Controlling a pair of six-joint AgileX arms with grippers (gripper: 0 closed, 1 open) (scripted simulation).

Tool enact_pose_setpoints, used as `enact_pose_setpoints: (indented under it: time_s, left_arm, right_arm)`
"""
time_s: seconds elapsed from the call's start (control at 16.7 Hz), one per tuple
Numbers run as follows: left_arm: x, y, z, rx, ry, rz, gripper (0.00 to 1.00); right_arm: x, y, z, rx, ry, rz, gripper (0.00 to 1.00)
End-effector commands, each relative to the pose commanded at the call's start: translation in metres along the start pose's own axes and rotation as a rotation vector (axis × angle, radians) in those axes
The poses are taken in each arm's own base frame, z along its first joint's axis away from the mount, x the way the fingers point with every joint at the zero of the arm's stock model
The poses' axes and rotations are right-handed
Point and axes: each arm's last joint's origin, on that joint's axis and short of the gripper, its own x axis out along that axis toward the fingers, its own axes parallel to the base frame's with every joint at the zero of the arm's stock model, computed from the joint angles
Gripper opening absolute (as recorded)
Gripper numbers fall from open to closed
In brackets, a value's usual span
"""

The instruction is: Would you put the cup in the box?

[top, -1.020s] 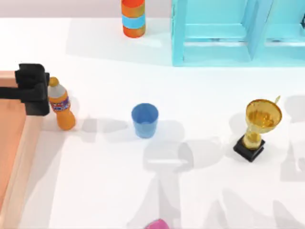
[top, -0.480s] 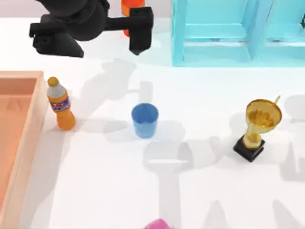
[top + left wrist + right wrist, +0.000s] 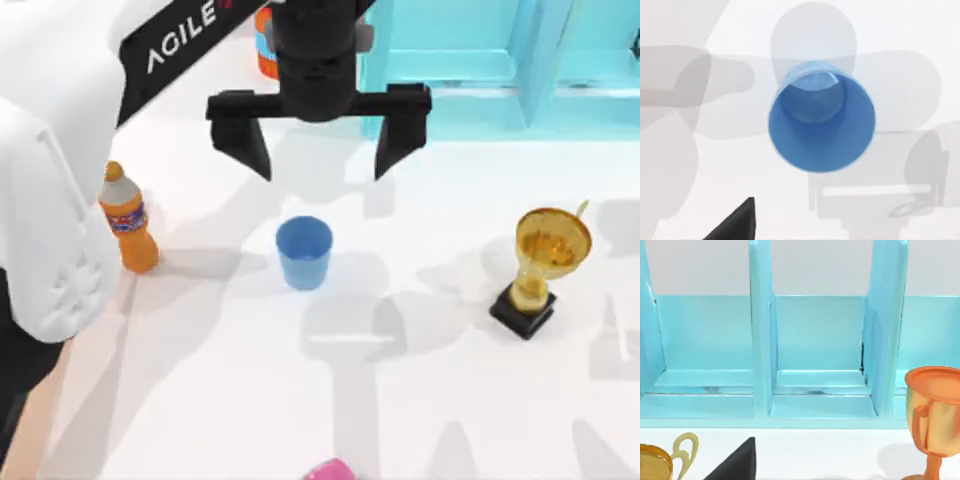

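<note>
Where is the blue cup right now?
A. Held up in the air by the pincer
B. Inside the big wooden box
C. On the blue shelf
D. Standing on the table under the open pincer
D. The cup stands upright on the table, and the left pincer hangs open above it, not touching.

Big glossy white shell on the left arm [image 3: 50, 200], black band lettered AGILE in white, round black wrist, flat black crossbar, left gripper [image 3: 320, 150] ending in two tapered matte-black jaws, spread wide.
</note>
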Motion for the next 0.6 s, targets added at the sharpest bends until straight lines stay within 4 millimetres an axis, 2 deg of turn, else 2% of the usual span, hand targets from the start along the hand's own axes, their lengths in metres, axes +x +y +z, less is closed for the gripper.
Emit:
enact_pose_setpoints:
  time_s: [0.24,0.6]
  left_arm:
    - [0.022,-0.013,0.005,-0.019,0.052,0.037,1.0]
    - [0.023,-0.011,0.007,-0.023,0.052,0.037,1.0]
  right_arm:
    - [0.0,0.0,0.0,0.0,0.0,0.0,1.0]
    - [0.0,0.0,0.0,0.0,0.0,0.0,1.0]
